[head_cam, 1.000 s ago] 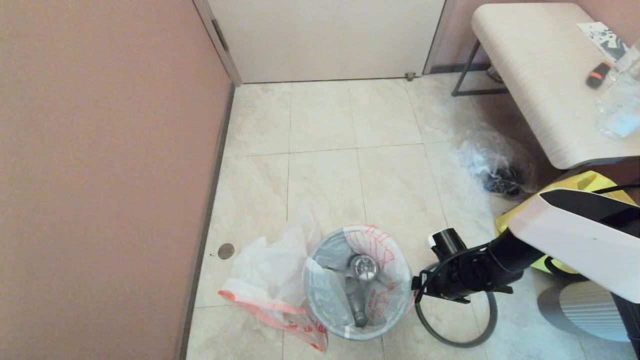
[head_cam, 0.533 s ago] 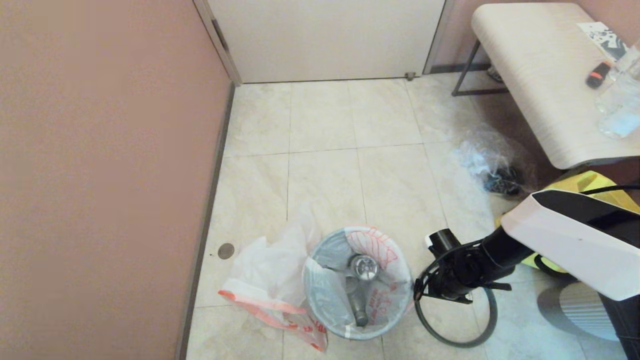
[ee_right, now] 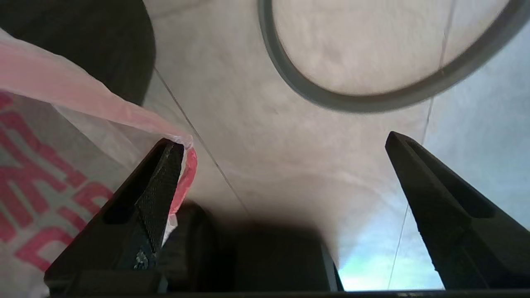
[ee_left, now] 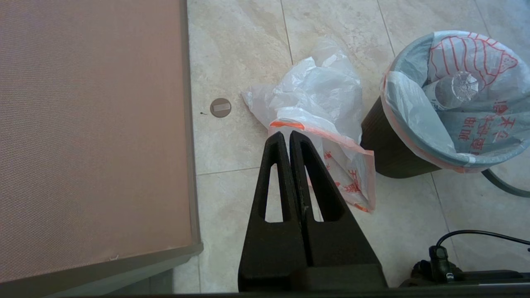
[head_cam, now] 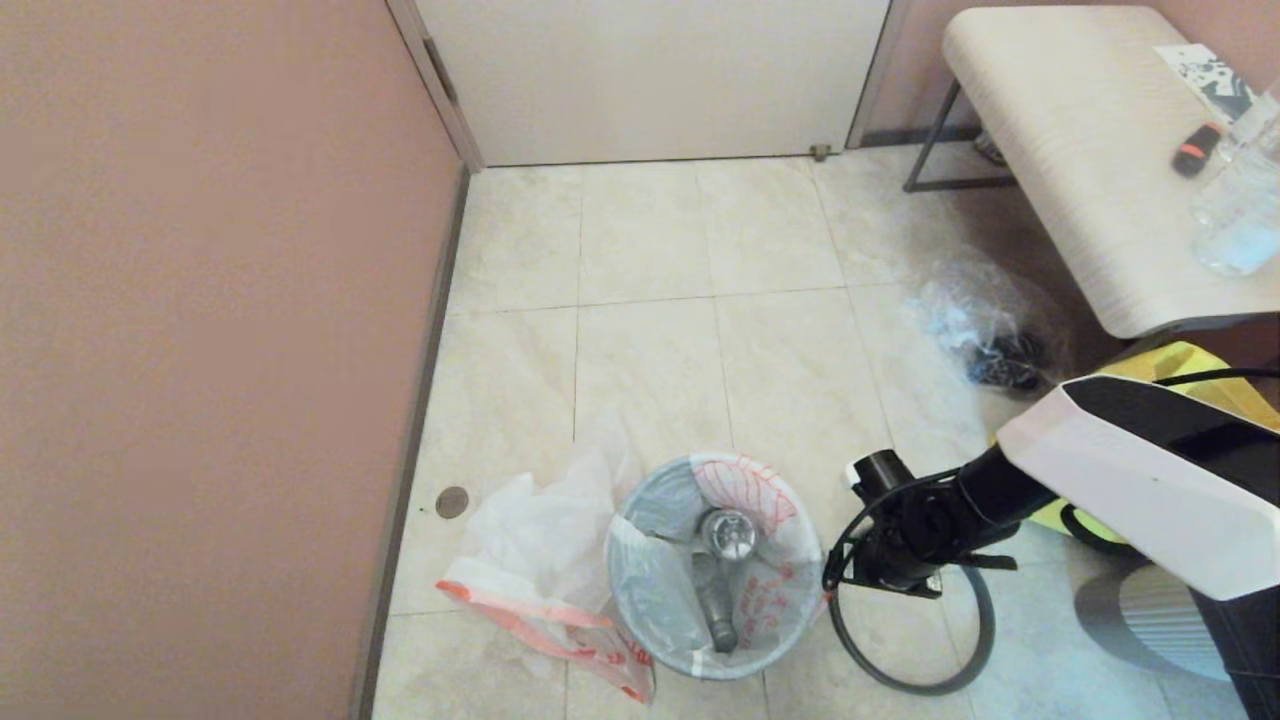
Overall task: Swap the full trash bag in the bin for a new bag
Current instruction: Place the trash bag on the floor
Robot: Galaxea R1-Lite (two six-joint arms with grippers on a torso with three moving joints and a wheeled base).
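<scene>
Compared with a second ago, the right arm is sitting slightly further left and lower in the head view, its wrist now closer to the bin's right side; nothing else on the floor is shifting.

Right gripper (ee_right: 285,145) is hanging just beside the bin (head_cam: 716,566), low centre-right of the head frame. Its jaws are standing wide apart, nothing between them. In the right wrist view one fingertip (ee_right: 163,165) is touching the pink-edged hem of the bag lining the bin (ee_right: 62,165); the other fingertip is well clear over bare tile.

Bin is standing upright at lower centre of the head frame, lined with a white bag printed in red, its top folded over the rim. A clear plastic bottle (head_cam: 722,560) is lying inside.

Loose dark grey hoop (head_cam: 915,640) is lying flat on the tiles just right of the bin, partly under the right wrist.

A second white bag with orange trim (head_cam: 540,565) is lying crumpled on the floor, touching the bin's left side.

Left gripper (ee_left: 288,136) is showing only in its own wrist view, jaws pressed together and holding nothing, pointing toward that crumpled bag from well short of it.

A yellow tote (head_cam: 1190,365) is sitting at right, half hidden by the right arm, under the pale bench (head_cam: 1070,150).
</scene>
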